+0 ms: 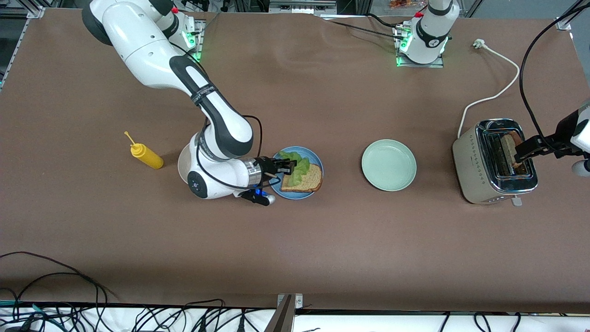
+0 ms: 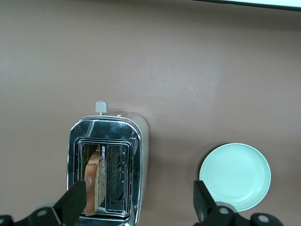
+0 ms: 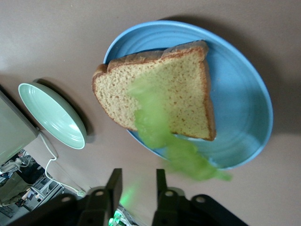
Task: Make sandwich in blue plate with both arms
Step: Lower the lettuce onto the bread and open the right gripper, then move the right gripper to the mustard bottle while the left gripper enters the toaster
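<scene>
The blue plate lies near the table's middle with one slice of brown bread on it. A green lettuce leaf lies partly on the slice and partly on the plate. It looks smeared in the right wrist view. My right gripper hangs over the plate's rim, open, with nothing between its fingers. A second slice stands in the toaster. My left gripper hovers over the toaster, wide open, one finger beside that slice.
A pale green plate sits between the blue plate and the toaster. A yellow squeeze bottle lies toward the right arm's end. A cream-white plate's edge shows under the right arm. The toaster's white cord runs toward the bases.
</scene>
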`<action>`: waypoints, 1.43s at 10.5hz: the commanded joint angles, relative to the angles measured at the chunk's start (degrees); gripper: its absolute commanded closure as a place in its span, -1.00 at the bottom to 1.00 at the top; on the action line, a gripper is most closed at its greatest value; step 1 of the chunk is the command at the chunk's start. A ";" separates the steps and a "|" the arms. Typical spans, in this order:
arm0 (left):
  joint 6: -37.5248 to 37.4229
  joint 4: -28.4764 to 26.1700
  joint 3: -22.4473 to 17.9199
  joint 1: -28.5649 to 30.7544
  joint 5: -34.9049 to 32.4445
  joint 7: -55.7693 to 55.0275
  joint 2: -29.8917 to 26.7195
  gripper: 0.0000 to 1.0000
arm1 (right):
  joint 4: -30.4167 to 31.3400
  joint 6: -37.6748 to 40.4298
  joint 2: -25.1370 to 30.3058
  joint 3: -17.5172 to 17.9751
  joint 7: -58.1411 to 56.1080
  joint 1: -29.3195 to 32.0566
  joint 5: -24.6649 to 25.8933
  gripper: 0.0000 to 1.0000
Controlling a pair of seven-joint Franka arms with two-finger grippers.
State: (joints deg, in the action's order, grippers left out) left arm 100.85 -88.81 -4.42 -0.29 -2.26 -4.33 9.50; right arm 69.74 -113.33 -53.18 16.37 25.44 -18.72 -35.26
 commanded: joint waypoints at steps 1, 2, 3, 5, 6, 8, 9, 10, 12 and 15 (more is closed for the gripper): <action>-1.01 0.65 0.29 0.47 -1.96 0.02 -0.10 -1.00 | -0.92 -3.55 0.00 -0.28 -0.04 0.09 -0.34 -1.00; -1.01 0.66 0.21 0.90 -1.96 0.11 -0.18 -1.00 | -1.27 -3.74 0.35 -0.46 -0.22 0.09 1.84 -1.00; -1.01 0.66 0.21 0.91 -1.96 0.02 -0.27 -1.00 | -3.10 -3.65 0.62 -0.46 -0.48 0.26 5.95 -1.00; -1.27 0.57 0.64 0.82 -2.05 0.11 -1.23 -1.00 | -4.61 -2.60 2.36 -0.37 -0.57 0.62 17.45 -1.00; -2.75 0.65 0.73 0.82 -2.05 0.19 -1.33 -1.00 | -4.61 -0.16 3.86 -0.37 -0.66 0.70 21.51 -1.00; -2.42 -0.21 0.65 0.91 -1.35 0.28 -1.85 -1.00 | -4.61 6.08 6.50 -0.46 -2.49 1.32 30.65 -1.00; -2.50 -1.53 0.73 0.82 -2.04 0.63 -2.29 -1.00 | -4.61 8.71 8.07 -0.46 -5.38 2.10 33.04 -1.00; -2.15 -1.89 0.73 0.82 -2.92 0.72 -2.21 -1.00 | -4.61 11.78 9.39 -0.46 -9.06 2.98 34.46 -1.00; 2.05 -5.12 0.73 0.91 -4.77 0.81 -1.95 -1.00 | -4.61 18.03 11.33 -0.55 -16.18 6.66 34.91 -1.00; 5.49 -9.52 0.65 4.24 -3.98 5.97 -1.50 -1.00 | 3.00 20.94 19.31 -6.67 -33.46 9.66 35.00 -1.00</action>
State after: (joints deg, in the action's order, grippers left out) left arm 103.78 -94.55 -4.24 0.99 -5.15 -3.27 8.80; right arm 64.87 -94.23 -40.76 13.69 3.58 -10.89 -0.76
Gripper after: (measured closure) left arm 0.000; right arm 0.000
